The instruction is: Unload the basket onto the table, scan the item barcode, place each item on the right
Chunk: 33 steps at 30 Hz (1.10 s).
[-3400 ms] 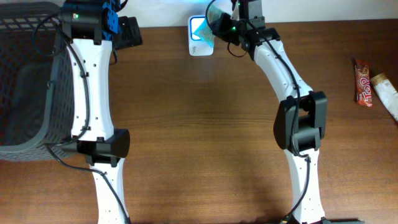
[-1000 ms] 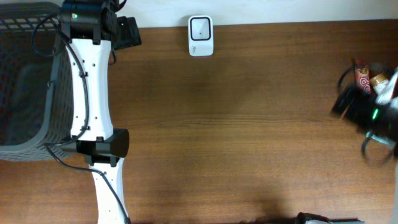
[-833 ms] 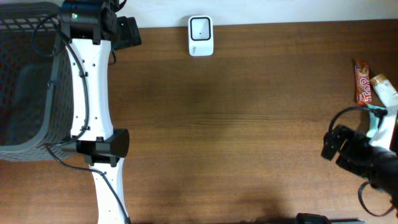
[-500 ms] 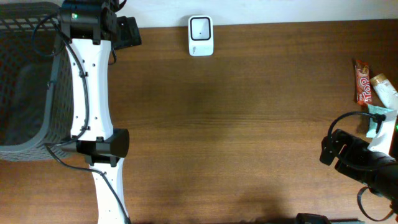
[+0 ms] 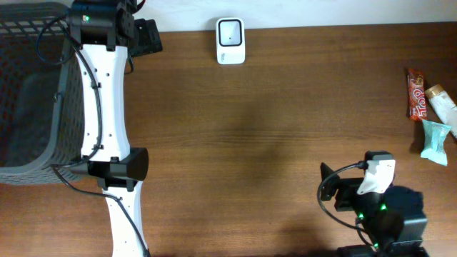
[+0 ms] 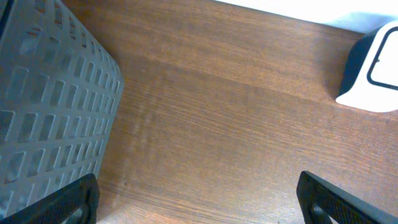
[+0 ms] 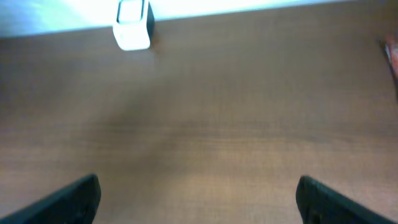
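Right now I have both arms clear of the goods. The left gripper (image 6: 198,202) sits at the upper left of the overhead frame. Its jaws are spread wide with nothing between them, and its fingertips (image 6: 74,200) show only in the bottom corners of its wrist view. Below it is bare table (image 6: 217,124), between the grey basket (image 6: 43,106) and the white scanner (image 6: 373,68).

The right gripper (image 7: 199,200) is on the arm folded at the lower right of the overhead frame. Its jaws also stand apart and empty, and its wrist view is blurred.

The teal packet (image 5: 434,141) lies on the wood at the right edge, just below the candy bar (image 5: 416,94) and the white tube (image 5: 443,101). It is well apart from the scanner at top centre.
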Motion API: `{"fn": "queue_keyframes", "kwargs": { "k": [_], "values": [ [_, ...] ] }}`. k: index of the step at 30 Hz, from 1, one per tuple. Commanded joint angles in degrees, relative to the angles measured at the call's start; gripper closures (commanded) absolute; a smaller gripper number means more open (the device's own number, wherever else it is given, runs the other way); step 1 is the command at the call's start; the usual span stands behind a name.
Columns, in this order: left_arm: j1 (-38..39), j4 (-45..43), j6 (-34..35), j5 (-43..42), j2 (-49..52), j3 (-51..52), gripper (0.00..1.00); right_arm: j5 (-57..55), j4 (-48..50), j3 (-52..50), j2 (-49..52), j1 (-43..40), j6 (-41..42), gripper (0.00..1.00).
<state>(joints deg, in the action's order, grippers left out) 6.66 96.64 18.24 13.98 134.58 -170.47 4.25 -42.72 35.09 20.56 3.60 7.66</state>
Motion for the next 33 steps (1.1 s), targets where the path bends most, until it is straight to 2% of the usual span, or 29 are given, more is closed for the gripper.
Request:
{"fn": "queue_keyframes", "kwargs": {
  "k": [1, 6, 13, 16, 19, 22, 33],
  "values": [
    [-0.61, 0.07, 0.15, 0.81, -0.13, -0.20, 0.01, 1.75, 10.91, -10.51, -6.34, 0.59, -1.68, 0.01],
    [-0.44, 0.09, 0.15, 0.81, -0.13, -0.20, 0.01, 1.77, 28.22, -23.34, -13.77, 1.68, -1.92, 0.01],
    [-0.44, 0.07, 0.15, 0.81, -0.11, -0.20, 0.01, 1.49, 38.16, -31.19, -20.44, 1.64, -4.46, 0.01],
    [-0.44, 0.07, 0.15, 0.81, -0.11, -0.20, 0.01, 1.07, 43.39, -34.77, -20.37, 1.57, -4.48, 0.01],
    [-0.28, 0.07, 0.15, 0.81, -0.11, -0.20, 0.01, -0.42, 42.93, -34.77, -20.37, 1.18, -4.48, 0.01],
    [-0.28, 0.07, 0.15, 0.81, -0.11, -0.20, 0.01, -0.39, 38.23, -34.77, -20.37, -1.27, -4.42, 0.01],
    [-0.46, 0.07, 0.15, 0.81, -0.11, -0.20, 0.01, -1.03, 38.42, -34.77, -20.35, -3.34, -4.44, 0.01]
  ]
}}
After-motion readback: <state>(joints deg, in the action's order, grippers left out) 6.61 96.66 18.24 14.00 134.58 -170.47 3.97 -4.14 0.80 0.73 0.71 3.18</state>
